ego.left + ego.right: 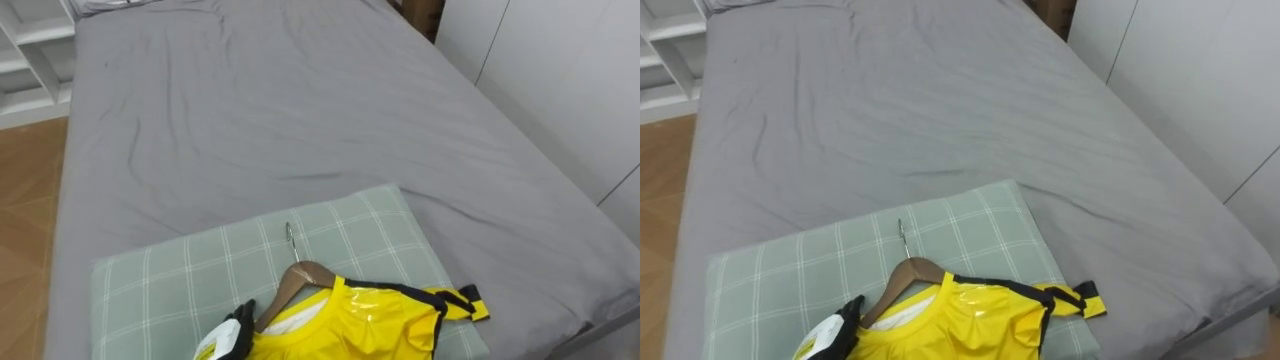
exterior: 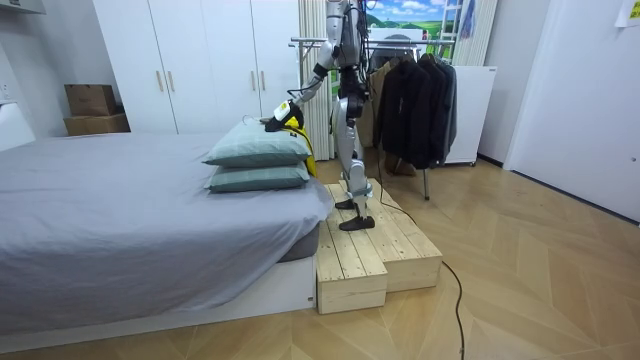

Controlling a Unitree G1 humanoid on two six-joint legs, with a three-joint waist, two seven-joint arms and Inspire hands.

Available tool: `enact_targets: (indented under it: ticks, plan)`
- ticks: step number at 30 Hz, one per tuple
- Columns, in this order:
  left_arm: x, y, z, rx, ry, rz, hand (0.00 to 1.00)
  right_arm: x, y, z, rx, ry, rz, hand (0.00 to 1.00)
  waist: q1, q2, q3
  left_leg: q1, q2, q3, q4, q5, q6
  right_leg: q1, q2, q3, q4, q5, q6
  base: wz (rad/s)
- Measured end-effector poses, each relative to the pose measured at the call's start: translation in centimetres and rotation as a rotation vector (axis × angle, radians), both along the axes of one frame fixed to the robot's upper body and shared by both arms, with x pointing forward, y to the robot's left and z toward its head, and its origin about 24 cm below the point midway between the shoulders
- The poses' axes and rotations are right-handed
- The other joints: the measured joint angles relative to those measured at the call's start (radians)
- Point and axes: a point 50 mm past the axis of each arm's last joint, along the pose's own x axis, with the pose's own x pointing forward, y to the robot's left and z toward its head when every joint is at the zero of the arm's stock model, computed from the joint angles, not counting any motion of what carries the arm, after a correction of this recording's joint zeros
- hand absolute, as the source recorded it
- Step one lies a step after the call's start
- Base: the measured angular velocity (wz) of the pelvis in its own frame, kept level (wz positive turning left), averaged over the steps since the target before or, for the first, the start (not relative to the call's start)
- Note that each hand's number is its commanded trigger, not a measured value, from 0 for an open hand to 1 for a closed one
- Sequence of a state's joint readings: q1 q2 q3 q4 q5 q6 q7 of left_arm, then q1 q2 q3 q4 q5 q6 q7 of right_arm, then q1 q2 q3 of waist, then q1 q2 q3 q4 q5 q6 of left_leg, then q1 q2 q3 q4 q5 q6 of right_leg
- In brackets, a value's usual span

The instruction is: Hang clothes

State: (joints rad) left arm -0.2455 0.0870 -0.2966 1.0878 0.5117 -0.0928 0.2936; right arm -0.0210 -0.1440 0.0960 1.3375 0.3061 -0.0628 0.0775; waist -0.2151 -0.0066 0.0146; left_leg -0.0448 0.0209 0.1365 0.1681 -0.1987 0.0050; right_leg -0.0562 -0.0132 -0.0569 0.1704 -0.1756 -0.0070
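Note:
A yellow garment with black trim (image 1: 370,325) hangs on a wooden hanger (image 1: 300,278) with a metal hook (image 1: 291,240). Both lie on the top green checked pillow (image 1: 200,270), with the hook pointing up the bed. My left hand (image 1: 238,325) comes in from the lower left, its dark fingers curled round the hanger's left end and the garment's shoulder. In the room view I stand on a wooden platform (image 2: 375,250) at the foot of the bed. My arm reaches out to the yellow garment (image 2: 288,115) on the stacked pillows (image 2: 255,160).
The grey bed sheet (image 1: 280,110) stretches away ahead. White wardrobe doors (image 1: 560,70) stand to the right and white shelves (image 1: 30,50) to the far left. Behind me a clothes rack (image 2: 405,45) holds dark coats (image 2: 415,105).

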Motion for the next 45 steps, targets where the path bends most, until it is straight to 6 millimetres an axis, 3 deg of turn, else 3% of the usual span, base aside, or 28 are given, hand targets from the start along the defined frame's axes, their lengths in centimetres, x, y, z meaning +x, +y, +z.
enact_targets:
  ticks: [8,12,20,33,38,43,45]
  plan:
    - [0.3,0.0,-0.1,-0.008,0.015,0.016,0.00,0.1,0.0,0.0,0.001,-0.003,0.000,0.00,0.001,-0.005,0.0007,-0.017,0.001,0.001,0.000,0.000,0.000,-0.018,0.001,0.000,0.001,0.003,-0.001,0.00]
    - [0.0,0.4,-0.3,-0.005,0.025,0.026,0.00,0.1,0.3,0.0,-0.001,-0.003,-0.002,0.00,0.006,-0.019,0.0014,-0.014,0.002,0.007,0.000,0.000,0.000,-0.018,0.001,0.003,0.001,0.004,-0.001,-0.04]
    - [-0.1,0.5,-0.4,-0.024,0.007,0.096,0.00,0.4,0.8,-0.1,0.008,0.014,0.028,0.00,0.010,-0.036,-0.0069,-0.017,0.004,0.024,0.001,0.000,0.000,-0.029,0.003,0.018,0.004,0.006,-0.002,-0.05]
    - [-0.2,0.5,-0.4,-0.071,-0.020,0.187,0.00,1.1,0.9,0.0,-0.019,0.020,0.037,0.00,0.017,-0.038,-0.0073,-0.014,0.008,0.040,0.002,0.002,-0.001,-0.034,0.007,0.032,0.005,0.011,-0.004,-0.04]
    - [-0.3,0.6,-0.4,-0.061,-0.026,0.198,0.00,0.8,1.3,-0.2,-0.016,0.034,0.046,0.00,0.031,-0.055,-0.0148,-0.014,0.015,0.044,0.002,0.004,-0.005,-0.034,0.013,0.032,0.004,0.014,-0.009,-0.01]
    - [-0.3,0.6,-0.4,-0.055,-0.027,0.203,0.00,0.9,1.4,-0.2,-0.015,0.041,0.057,0.00,0.030,-0.055,-0.0153,-0.013,0.019,0.048,0.002,0.006,-0.009,-0.034,0.016,0.033,0.004,0.015,-0.011,0.00]
    - [-0.4,0.7,-0.5,-0.051,-0.026,0.206,0.50,0.9,1.4,-0.2,-0.013,0.042,0.054,0.00,0.030,-0.055,-0.0150,-0.013,0.020,0.049,0.002,0.007,-0.010,-0.034,0.017,0.035,0.004,0.016,-0.012,0.00]
